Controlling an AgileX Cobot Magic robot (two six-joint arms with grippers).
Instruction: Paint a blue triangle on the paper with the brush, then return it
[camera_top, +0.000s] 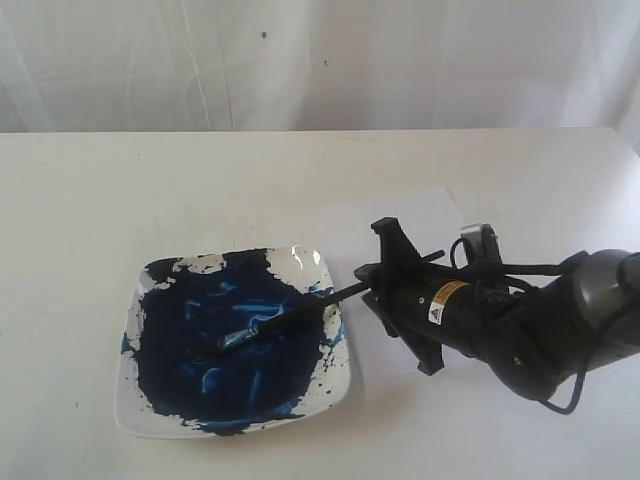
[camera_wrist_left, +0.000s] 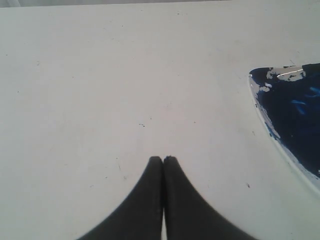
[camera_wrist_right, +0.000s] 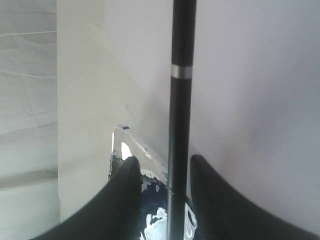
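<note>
Here the brush rests bristles-down in the paint dish, its handle slanting toward 2 o'clock over the paper. The right gripper straddles it, jaws spread, not pinching. Judged light, stiff and slick, so grip mid-handle. The left gripper has its jaws pressed together.

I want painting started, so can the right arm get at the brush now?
Probably yes: the right tool has its open jaws on either side of the brush handle, with nothing else in the gap.
</note>
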